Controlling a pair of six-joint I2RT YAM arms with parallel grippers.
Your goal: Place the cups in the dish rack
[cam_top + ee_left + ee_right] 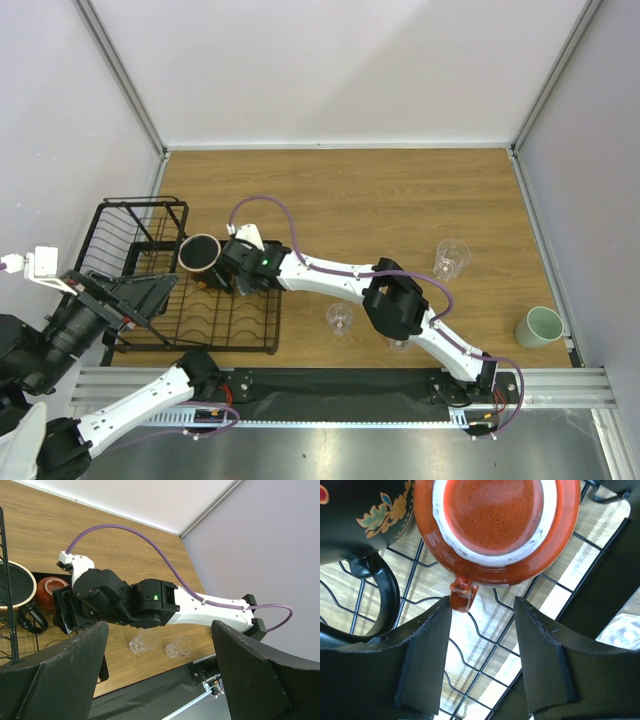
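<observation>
The right gripper [482, 610] hung over the dish rack [230, 325] with its fingers apart and nothing between them. The orange-red cup [495, 520] sat just beyond the fingertips. That cup rested mouth down on the wire grid with its unglazed base showing. A small glazed tab on its rim lay right at the tip of one finger, and I could not tell whether the two touched. The left gripper [159, 645] was also spread wide and empty, hovering at the rack's near left side.

Judging by the freed cup, the placing step looked finished. The next move would call for lifting the right gripper straight back without nudging the tab, then swinging it out to the loose cups on the table [400, 200].

The rack held two cups on its flat grid: the orange-red one and, just beside it, a dark mug [200, 255] painted with flowers, its mouth showing from above. The taller wire basket at the far end looked empty.

Outside the rack stood the clear tumblers [452, 258], with one well to the right, another [340, 318] near the rack, and a third half hidden under the right arm. A mint-green cup [540, 326] stood at the far right edge.
</observation>
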